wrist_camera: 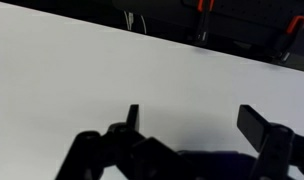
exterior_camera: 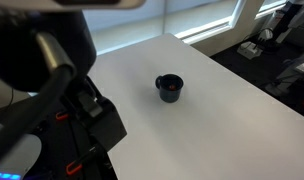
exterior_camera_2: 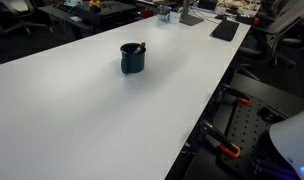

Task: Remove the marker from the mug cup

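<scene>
**Marker in mug, gripper spread and empty**

In an exterior view: a glossy, dark, round mug cup stands on a smooth white table, with the thin red marker inside it.

In an exterior view: the marker's end leans at the mug's rim.

Wrist view: the gripper has its flat black fingers wide apart, nothing between them, over the tabletop.

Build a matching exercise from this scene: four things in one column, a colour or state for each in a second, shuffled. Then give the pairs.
Things:
1. marker
2. mug cup
3. gripper
4. table

Colour or state:
A. white
B. open, nothing between its fingers
C. red, resting inside the mug
D. dark, standing upright on the table

Pairs: 1-C, 2-D, 3-B, 4-A
</scene>
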Robot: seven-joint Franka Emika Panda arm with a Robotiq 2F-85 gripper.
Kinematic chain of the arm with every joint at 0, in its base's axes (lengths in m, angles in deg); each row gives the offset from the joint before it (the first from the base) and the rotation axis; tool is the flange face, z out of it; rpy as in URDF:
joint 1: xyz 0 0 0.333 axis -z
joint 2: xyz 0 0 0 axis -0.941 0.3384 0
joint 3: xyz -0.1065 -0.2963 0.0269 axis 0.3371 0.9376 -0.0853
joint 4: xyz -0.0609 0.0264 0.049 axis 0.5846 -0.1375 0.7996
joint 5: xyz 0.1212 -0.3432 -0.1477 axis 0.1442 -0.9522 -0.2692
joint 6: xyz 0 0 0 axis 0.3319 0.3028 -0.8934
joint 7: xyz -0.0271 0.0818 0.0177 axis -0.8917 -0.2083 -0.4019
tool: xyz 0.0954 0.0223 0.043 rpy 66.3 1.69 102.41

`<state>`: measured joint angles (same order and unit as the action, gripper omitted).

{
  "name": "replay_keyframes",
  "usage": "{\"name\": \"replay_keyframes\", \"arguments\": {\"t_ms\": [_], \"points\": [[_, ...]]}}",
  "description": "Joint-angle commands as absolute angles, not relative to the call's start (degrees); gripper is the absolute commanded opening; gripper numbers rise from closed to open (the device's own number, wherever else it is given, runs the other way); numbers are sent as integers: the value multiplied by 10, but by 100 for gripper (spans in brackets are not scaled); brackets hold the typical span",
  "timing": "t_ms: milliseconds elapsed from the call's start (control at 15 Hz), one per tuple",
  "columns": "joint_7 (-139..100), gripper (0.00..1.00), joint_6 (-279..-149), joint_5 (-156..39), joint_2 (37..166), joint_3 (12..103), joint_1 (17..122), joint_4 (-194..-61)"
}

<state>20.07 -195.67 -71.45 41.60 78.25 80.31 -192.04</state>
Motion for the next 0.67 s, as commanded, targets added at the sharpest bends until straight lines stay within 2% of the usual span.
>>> {"name": "replay_keyframes", "arguments": {"t_ms": [0,467,600], "points": [[177,100,-1983,-708,459,753,796,-1919],[78,100,-2062,-708,567,670,764,-1911],[93,100,-2054,-706,548,673,772,-1920]]}}
